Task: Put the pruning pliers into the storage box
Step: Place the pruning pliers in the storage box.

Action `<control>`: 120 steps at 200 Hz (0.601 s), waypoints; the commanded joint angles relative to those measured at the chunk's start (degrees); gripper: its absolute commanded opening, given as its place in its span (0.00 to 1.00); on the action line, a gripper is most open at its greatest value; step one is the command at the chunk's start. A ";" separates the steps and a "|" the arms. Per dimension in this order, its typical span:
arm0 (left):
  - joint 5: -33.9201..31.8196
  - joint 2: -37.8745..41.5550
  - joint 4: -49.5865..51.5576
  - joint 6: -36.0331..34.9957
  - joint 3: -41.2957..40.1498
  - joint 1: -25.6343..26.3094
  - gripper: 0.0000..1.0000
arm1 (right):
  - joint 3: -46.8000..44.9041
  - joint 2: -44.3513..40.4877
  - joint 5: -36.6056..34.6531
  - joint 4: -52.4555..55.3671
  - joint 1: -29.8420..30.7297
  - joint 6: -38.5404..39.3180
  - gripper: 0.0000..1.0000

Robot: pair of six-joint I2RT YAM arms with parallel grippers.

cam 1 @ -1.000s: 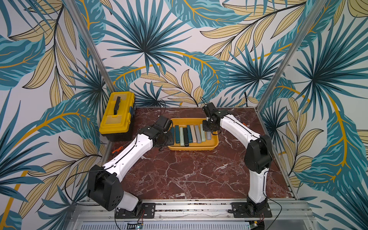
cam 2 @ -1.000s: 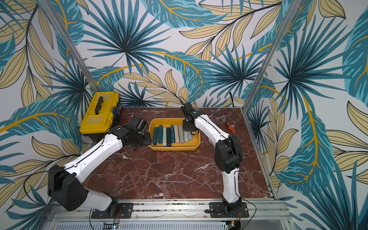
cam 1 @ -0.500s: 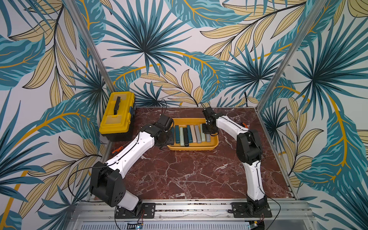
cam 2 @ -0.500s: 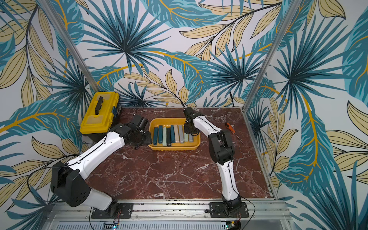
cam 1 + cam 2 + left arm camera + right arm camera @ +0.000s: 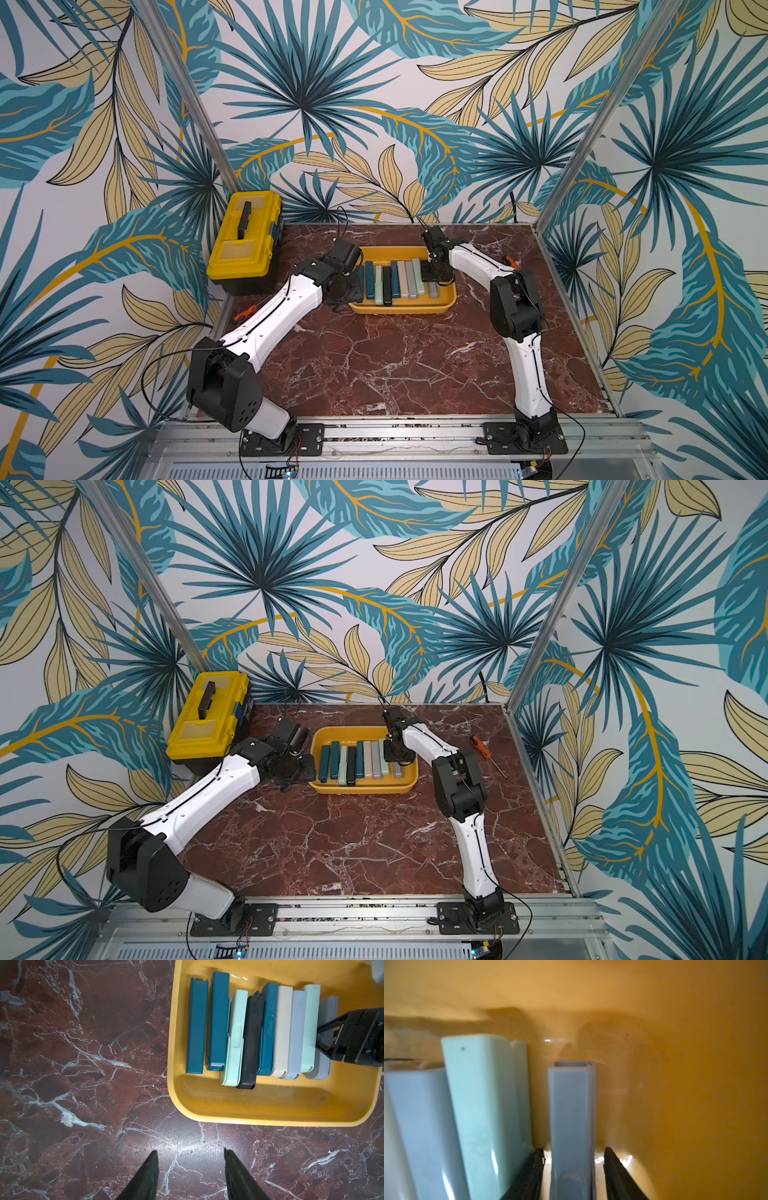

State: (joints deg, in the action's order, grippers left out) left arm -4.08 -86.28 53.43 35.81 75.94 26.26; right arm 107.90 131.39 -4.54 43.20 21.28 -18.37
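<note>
Right hand [image 5: 573, 1148] stands parted (gaps either side) astride the grey pruning pliers [image 5: 572, 1105] lying front-to-back.

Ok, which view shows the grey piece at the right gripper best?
Right wrist view: the grey piece sits close-up, clear of both fingertips. Left wrist view has the right gripper covering part; both top views show only its end.

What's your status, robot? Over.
Left claw open over bare table beside tray. Right claw open, straddling the grey pliers, not gripping. All nine pliers lying in tray. Nothing in the way.
</note>
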 commanded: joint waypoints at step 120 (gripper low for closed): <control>-1.20 4.56 -1.93 -3.54 1.93 -0.22 0.53 | 3.82 -17.92 -9.48 11.42 -0.02 2.57 0.53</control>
State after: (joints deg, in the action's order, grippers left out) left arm -4.73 -83.92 53.32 34.30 75.94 26.24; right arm 112.75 121.21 -9.98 51.24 21.26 -17.34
